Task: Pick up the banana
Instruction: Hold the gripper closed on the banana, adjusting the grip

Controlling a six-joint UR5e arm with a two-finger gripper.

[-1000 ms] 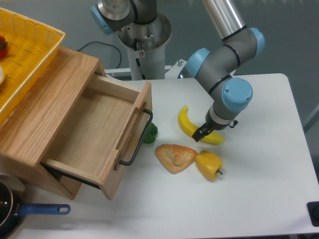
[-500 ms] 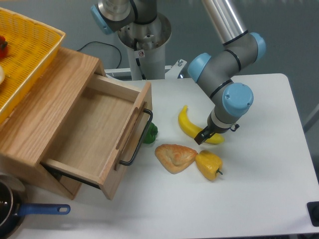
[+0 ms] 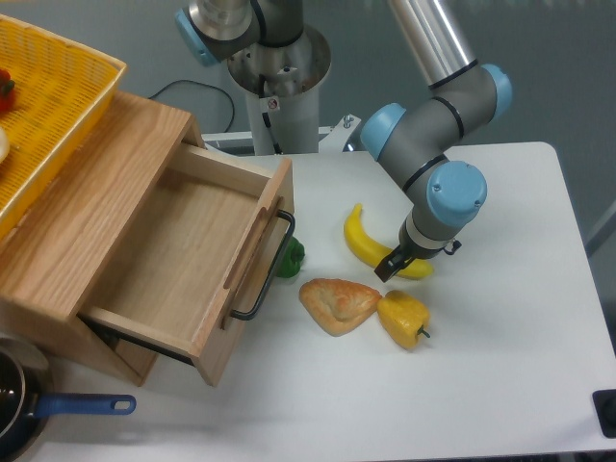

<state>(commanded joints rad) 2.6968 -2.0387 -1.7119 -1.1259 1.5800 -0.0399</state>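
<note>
The banana (image 3: 363,241) lies on the white table (image 3: 500,346), curved and bright yellow, with its stem end pointing up-left. My gripper (image 3: 395,262) is down over the banana's right part. One dark finger (image 3: 384,267) shows on the near side of the banana and touches or nearly touches it. The wrist hides the other finger, so the jaw gap cannot be made out. The banana rests on the table surface.
A tan pastry (image 3: 338,303) and a yellow bell pepper (image 3: 403,319) lie just in front of the banana. A green pepper (image 3: 291,256) sits by the handle of the open wooden drawer (image 3: 183,260). A yellow basket (image 3: 48,106) tops the cabinet. A blue-handled pan (image 3: 58,409) sits at bottom left.
The arm's wrist hardly moved and stayed over the banana. The banana has not moved.
</note>
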